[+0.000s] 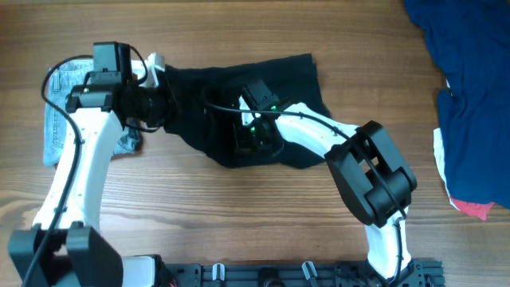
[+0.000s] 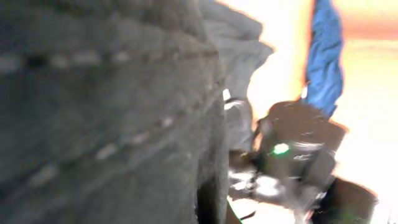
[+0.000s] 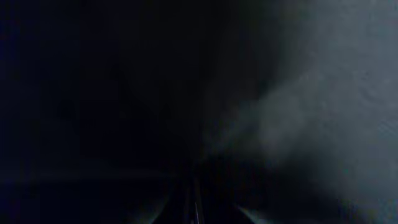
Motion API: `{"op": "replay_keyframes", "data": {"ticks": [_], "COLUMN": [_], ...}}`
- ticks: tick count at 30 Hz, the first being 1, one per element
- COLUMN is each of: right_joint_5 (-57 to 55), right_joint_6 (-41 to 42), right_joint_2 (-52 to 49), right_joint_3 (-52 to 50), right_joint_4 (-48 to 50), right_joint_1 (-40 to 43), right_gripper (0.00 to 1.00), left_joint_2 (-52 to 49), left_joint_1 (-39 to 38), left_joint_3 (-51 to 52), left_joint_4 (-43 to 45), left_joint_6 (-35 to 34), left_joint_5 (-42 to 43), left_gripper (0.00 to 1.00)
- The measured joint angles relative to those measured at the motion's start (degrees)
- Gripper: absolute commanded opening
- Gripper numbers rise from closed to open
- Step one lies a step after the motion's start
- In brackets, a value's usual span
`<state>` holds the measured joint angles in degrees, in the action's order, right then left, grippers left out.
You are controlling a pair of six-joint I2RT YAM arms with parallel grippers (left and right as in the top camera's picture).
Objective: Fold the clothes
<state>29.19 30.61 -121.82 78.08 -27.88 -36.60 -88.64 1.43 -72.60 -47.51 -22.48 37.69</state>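
A black garment (image 1: pixel 279 76) lies crumpled across the middle of the wooden table. My left gripper (image 1: pixel 163 108) is at its left edge. In the left wrist view, dark fabric (image 2: pixel 106 112) hangs right against the camera and covers the fingers, so the gripper looks shut on the cloth. My right gripper (image 1: pixel 251 139) is pressed down into the garment's middle. The right wrist view is almost all dark cloth (image 3: pixel 311 93), with the jaws (image 3: pixel 196 199) closed to a thin line on it.
A light denim piece (image 1: pixel 64 104) lies under my left arm at the far left. A heap of blue clothes (image 1: pixel 470 96) with a red piece (image 1: pixel 476 209) fills the right edge, and it also shows in the left wrist view (image 2: pixel 323 56). Bare wood (image 1: pixel 239 215) runs along the front.
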Motion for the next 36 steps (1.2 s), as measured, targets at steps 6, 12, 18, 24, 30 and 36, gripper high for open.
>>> {"op": "replay_keyframes", "data": {"ticks": [6, 12, 18, 24, 30, 36], "right_joint_5": [1.2, 1.8, -12.0, -22.4, -22.6, -22.5], "right_joint_6": [5.3, 6.3, 5.6, 2.0, -1.1, -1.4], "right_joint_2": [-0.1, 0.5, 17.3, 16.8, 16.4, 16.3], "right_joint_3": [0.0, 0.0, 0.0, -4.8, -13.5, -17.7], "right_joint_4": [6.6, 2.4, -20.8, -21.5, -12.8, -8.1], "right_joint_1": [-4.9, -1.5, 13.0, 19.5, 19.5, 19.5], "right_gripper": [0.04, 0.05, 0.06, 0.04, 0.04, 0.04], "left_joint_2": [4.2, 4.2, 4.2, 4.2, -1.5, -5.7], "left_joint_1": [0.0, -3.2, -7.3, -12.0, -19.1, -22.8], "left_joint_3": [0.0, -0.1, -0.1, -0.1, -0.1, -0.1], "left_joint_4": [1.6, -2.6, -0.6, 7.3, 10.0, 11.6], "left_joint_6": [-1.2, -0.4, -0.1, -0.7, -0.8, -0.8], "left_joint_5": [1.2, -7.1, -11.3, -12.0, -13.0, -13.0], "left_gripper": [0.04, 0.04, 0.04, 0.04, 0.04, 0.05]}}
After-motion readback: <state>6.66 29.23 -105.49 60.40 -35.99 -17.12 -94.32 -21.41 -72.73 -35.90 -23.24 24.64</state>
